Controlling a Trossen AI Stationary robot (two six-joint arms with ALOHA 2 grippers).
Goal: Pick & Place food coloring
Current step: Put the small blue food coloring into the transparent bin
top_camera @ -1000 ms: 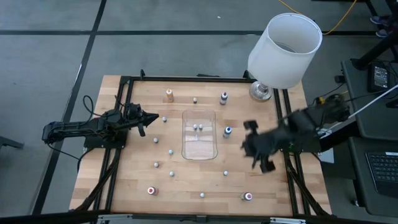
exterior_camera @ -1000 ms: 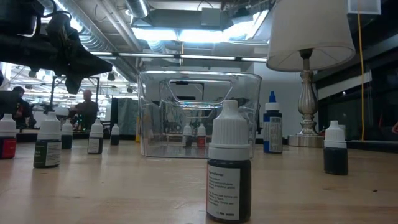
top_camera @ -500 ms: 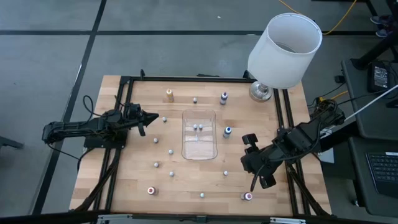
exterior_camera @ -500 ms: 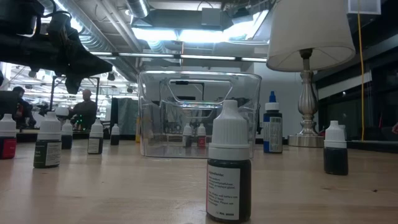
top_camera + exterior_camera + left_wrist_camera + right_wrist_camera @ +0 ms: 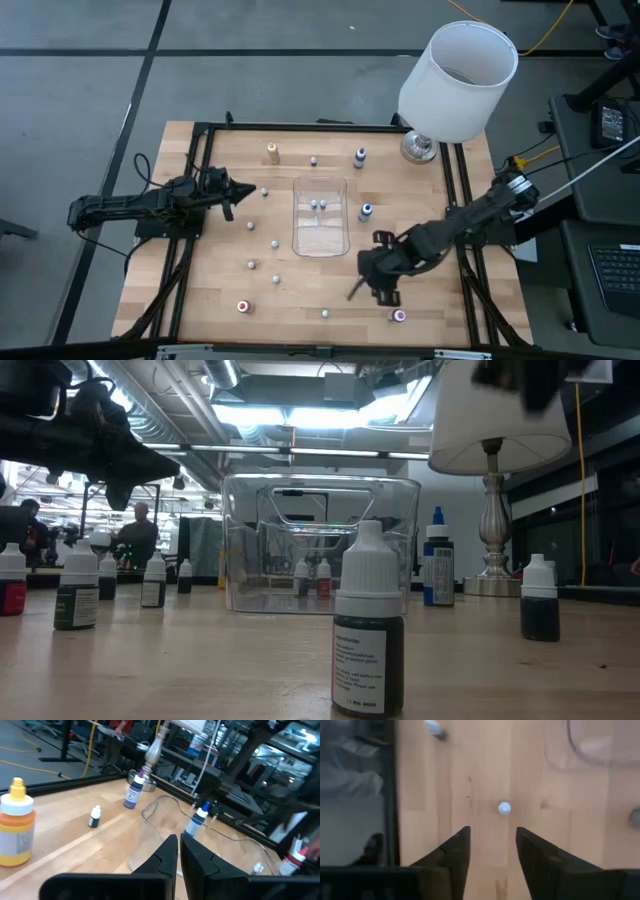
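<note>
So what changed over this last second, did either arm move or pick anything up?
The right hand swung in from the table's right edge toward the middle and now hovers, fingers open and empty, over a small white-capped bottle just short of the clear tray. Nothing was grasped or released. The left hand stayed shut and parked on the left; bottles and tray unmoved.

A pale wood surface edged by a black frame stands on a grey floor crossed by dark lines. A white lamp sits at one corner. A yellow cable runs over the floor. Beyond, the ceiling has bright light panels and ducts; a person sits far off.
</note>
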